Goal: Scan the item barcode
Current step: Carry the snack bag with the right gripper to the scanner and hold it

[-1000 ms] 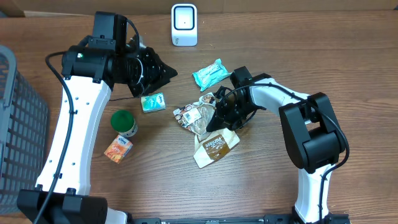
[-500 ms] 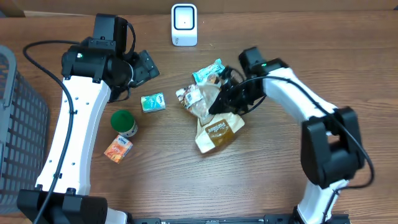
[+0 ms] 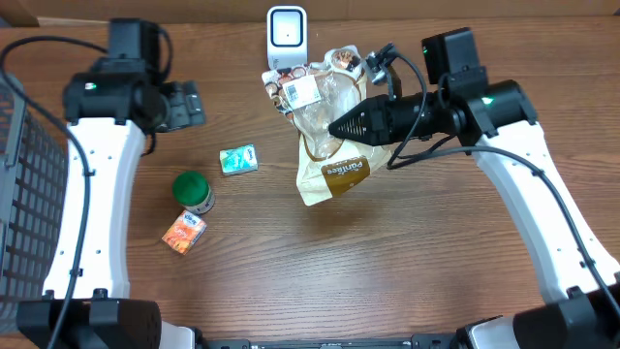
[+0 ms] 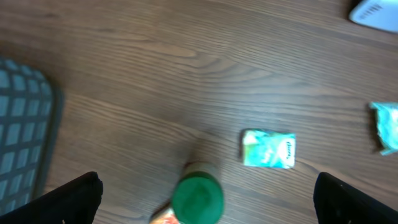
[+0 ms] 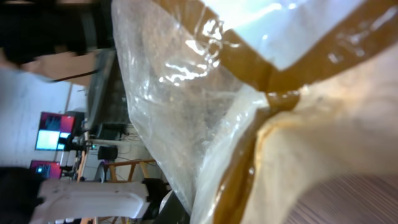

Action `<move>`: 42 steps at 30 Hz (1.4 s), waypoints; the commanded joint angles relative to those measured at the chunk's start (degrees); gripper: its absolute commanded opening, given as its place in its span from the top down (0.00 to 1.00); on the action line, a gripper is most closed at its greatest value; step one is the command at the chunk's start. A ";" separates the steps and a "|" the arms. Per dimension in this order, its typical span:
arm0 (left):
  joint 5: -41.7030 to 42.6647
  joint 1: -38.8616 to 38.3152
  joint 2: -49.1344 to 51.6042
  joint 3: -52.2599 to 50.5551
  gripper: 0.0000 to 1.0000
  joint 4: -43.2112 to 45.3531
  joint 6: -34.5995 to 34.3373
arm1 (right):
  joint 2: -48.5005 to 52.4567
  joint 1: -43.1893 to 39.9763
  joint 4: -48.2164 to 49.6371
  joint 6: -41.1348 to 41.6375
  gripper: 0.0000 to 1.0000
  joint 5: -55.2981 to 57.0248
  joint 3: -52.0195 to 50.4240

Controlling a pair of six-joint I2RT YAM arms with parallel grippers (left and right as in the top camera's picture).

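Right claw [image 3: 334, 126] is clamped shut on the bag [image 3: 315, 111], pinching it side-on around the middle. The bag is up at the far side of the worktop [image 3: 407, 271], its top end right beside the white scanner [image 3: 287, 37] and overlapping the scanner's lower edge as seen from above. Look at that bag: crinkly clear plastic up top, catching the light, then a tan paper lower part with a brown band carrying pale lettering. A white label [image 3: 300, 90] with dark print sits on the upper part, face up to the overhead camera. Something brown and pale is bunched inside near the top, too crumpled to say what. From the right wrist it's mostly bag, with clear film and a brown seam filling the middle and right of the frame and the room showing at the left. Over to the left claw [image 3: 182, 105]: jaws spread wide, gripping nothing, hanging over the far left of the worktop, with its dark fingertips [image 4: 74, 196] in the bottom corners of the wrist view. Below it lie a small teal packet [image 3: 238, 159], a can [image 3: 194, 191] with a green lid standing upright, and just beside the can an orange packet [image 3: 184, 233]. A teal wrapper [image 4: 387, 127] peeks in at the right edge of the left wrist view. The grey basket [image 3: 24, 194] stands at the left edge, only its grid wall showing.
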 commanded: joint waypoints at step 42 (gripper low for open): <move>2.99 3.91 -0.72 1.25 0.00 0.04 2.12 | 37.44 17.55 13.44 -28.17 0.96 90.58 46.56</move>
